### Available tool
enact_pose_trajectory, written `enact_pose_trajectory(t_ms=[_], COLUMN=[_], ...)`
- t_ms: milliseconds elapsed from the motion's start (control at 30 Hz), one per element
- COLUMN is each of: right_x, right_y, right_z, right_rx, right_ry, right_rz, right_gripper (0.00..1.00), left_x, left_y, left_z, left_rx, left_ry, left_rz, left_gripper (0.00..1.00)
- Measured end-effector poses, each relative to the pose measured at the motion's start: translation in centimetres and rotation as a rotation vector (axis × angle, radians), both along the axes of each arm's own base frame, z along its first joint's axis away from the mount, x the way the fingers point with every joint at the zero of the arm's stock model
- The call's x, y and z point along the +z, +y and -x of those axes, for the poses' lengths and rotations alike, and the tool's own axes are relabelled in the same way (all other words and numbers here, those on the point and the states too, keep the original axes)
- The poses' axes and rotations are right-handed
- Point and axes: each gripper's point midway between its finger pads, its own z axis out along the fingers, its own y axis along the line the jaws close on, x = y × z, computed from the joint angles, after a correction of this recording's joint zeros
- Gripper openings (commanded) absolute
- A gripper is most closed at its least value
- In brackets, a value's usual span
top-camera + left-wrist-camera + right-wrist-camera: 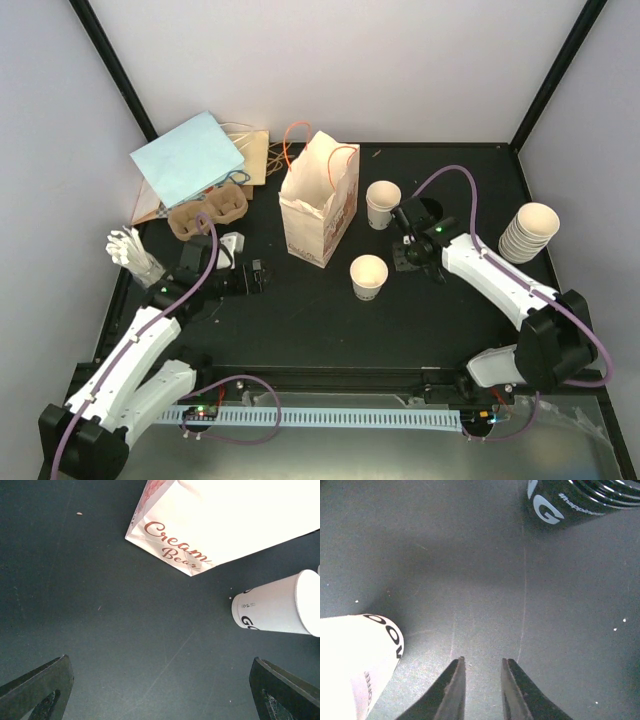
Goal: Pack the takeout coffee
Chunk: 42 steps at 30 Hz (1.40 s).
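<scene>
Paper cup point(383, 204), lidless, upright, right of centre beside paper bag point(320, 210); second paper cup point(368, 277) just below. Right gripper point(407, 243) beside both, narrowly apart, empty (widen before straddling cup wall). Left gripper point(247, 276) fully apart, empty.

Your matt black worktop point(300, 330) shows fine scratches and pale specks. Cream-white tapered paper cup point(368, 277): smooth, matt. Printed cream paper bag point(318, 205): smooth, lightly creased. Brown moulded pulp tray point(207, 214): dull, coarse-looking to your eye.
</scene>
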Motion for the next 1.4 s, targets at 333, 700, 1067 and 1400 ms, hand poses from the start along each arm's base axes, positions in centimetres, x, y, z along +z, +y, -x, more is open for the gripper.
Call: enact_pose_trajectory(t_ms=[333, 700, 1067, 1400], right_x=[2.6, 4.1, 0.8, -0.8], right_y=[1.4, 6.1, 6.1, 6.4], right_z=[0.1, 1.7, 1.6, 1.9], right_rx=[0.064, 0.228, 0.226, 0.243], right_ry=[-0.043, -0.034, 0.055, 0.088], right_rz=[-0.085, -0.171, -0.084, -0.029], right_gripper=[0.43, 0.44, 0.38, 0.15], left_x=[-0.4, -0.7, -0.6, -0.8], left_y=[-0.2, -0.4, -0.5, -0.5], left_z=[0.0, -0.2, -0.2, -0.1], left_rx=[-0.007, -0.014, -0.018, -0.018], left_ry=[0.006, 0.011, 0.010, 0.014], left_rz=[0.006, 0.013, 0.017, 0.016], left_gripper=[0.99, 0.99, 0.99, 0.99])
